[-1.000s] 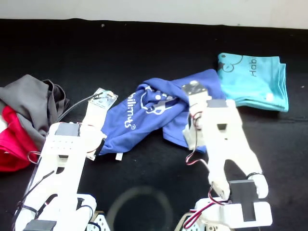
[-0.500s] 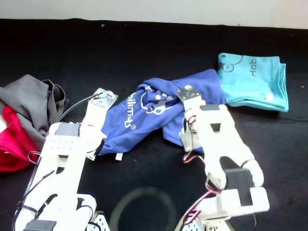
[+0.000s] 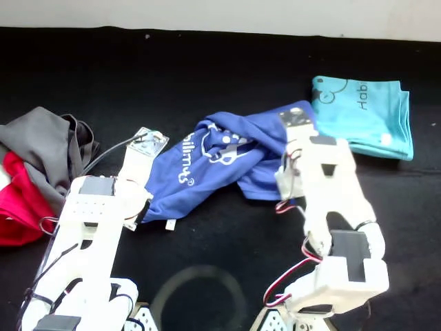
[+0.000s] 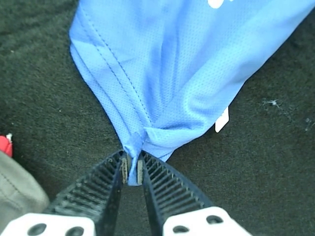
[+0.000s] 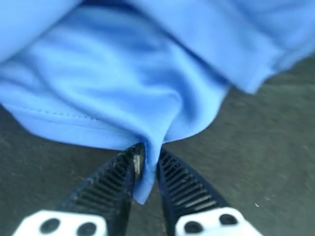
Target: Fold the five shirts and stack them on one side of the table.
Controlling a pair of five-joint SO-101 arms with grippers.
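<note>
High view: blue shirt [image 3: 220, 165] lies mid-table, bunched, long axis approx 8 o'clock to 2 o'clock. I've got both ends. L pincer [image 4: 132, 169] is clamped on a hemmed corner at the 8-9 o'clock end. L wrist view shows a fold of cloth nipped tight btwn the ribbed pads, w/ a small white tag [image 4: 222, 119] at the shirt's edge over the black table [image 3: 207, 76]. R pincer [image 5: 146, 172] is clamped on a pinch of the edge at the 2-3 o'clock end. R wrist view shows cloth squeezed btwn the pads & poking out past them toward the wrist.

So the shirt lies bunched btwn my two pincers: from L it runs off toward 2 o'clock, from R back toward 8. Middle is slack & rumpled, so I reckon the next job is to draw the ends apart along that axis & flatten it before any fold.

What's in the way: folded teal shirt [image 3: 365, 117] sits just beside R pincer, at its 2 o'clock. Its edge is touching or nearly touching the blue cloth, can't tell which. Pulling R out that way risks shoving it.

On L side, grey shirt [image 3: 48, 148] & red shirt [image 3: 17, 200] are heaped at 9 o'clock, near but apart from L pincer, so some room there. Safer, I think, to take most of the stretch w/ L, or shift the whole shirt toward 6 o'clock, away from both.
</note>
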